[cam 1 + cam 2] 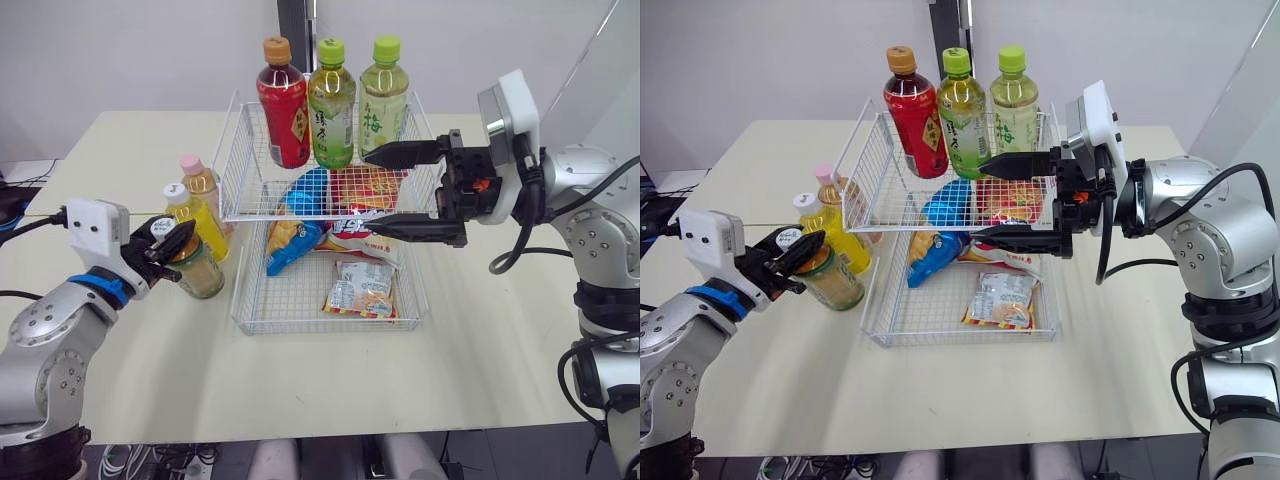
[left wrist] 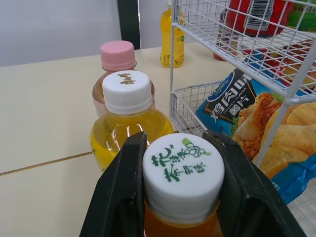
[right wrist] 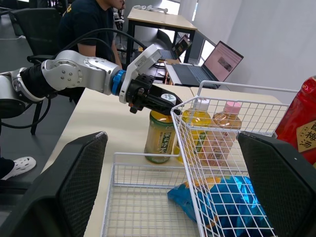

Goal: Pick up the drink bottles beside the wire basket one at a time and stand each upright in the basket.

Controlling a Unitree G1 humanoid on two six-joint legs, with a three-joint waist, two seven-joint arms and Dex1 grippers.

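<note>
A cream tabletop (image 1: 130, 170) runs back to a plain white wall. The left claw (image 1: 168, 243) is clamped on the white cap of an amber bottle (image 1: 200, 272), one black finger on each side of the cap. That bottle stands on the tabletop just left of the basket (image 1: 250, 300), outside its wire wall. Just behind it stands a yellow bottle (image 1: 205, 228) with a white cap, and behind that a pink-capped bottle (image 1: 200, 180), all three close together along the basket's left side.

The right claw (image 1: 367, 192) hovers over the right part of the basket with its fingers wide apart, holding nothing. The basket has two tiers. Upright on the upper tier are a red bottle (image 1: 284, 110), a green bottle (image 1: 332, 115) and a pale bottle (image 1: 384, 100), side by side at the back. Snack bags (image 1: 360, 285) lie on the lower tier.
</note>
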